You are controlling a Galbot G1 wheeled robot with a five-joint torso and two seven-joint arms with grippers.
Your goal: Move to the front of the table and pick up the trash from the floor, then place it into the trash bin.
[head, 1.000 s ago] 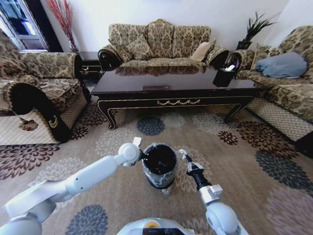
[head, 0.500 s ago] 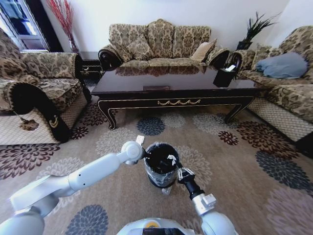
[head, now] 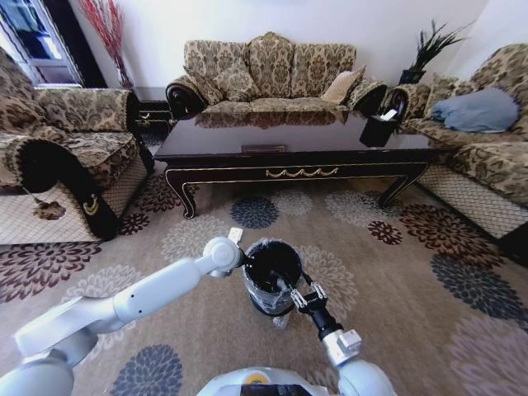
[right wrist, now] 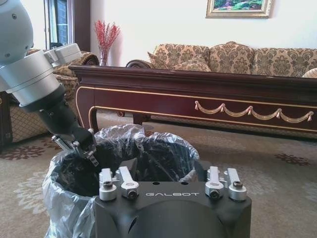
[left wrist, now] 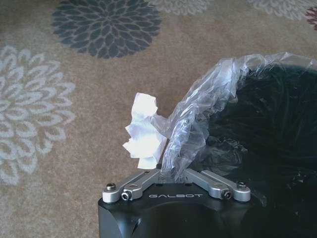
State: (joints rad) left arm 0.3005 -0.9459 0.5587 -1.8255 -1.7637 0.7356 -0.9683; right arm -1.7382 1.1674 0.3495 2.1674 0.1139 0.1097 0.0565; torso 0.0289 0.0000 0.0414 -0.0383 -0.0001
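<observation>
The trash bin (head: 254,289), black with a shiny plastic liner, stands on the carpet just in front of me. My left gripper (head: 242,257) is at its left rim, shut on the bunched liner (left wrist: 198,124). A piece of trash, a crumpled white tissue (left wrist: 143,133), sits right against those fingertips (left wrist: 166,168); I cannot tell whether it is pinched too. My right gripper (head: 299,295) hovers at the bin's near right rim, open, with nothing between its fingers (right wrist: 130,168). The right wrist view looks over the bin (right wrist: 143,144) to the left gripper (right wrist: 83,148). Beyond stands the dark glossy table (head: 301,173).
Patterned sofas ring the table: an armchair (head: 66,148) on the left, a sofa (head: 264,74) behind, another (head: 487,140) on the right. A black box (head: 379,128) stands on the table's right end. Flowered carpet (head: 396,272) lies open around the bin.
My right gripper has swung from the bin's right side over to its near rim. A small white piece seen over the bin's mouth half a second ago is now dropping into the bin. The left arm has barely moved.
</observation>
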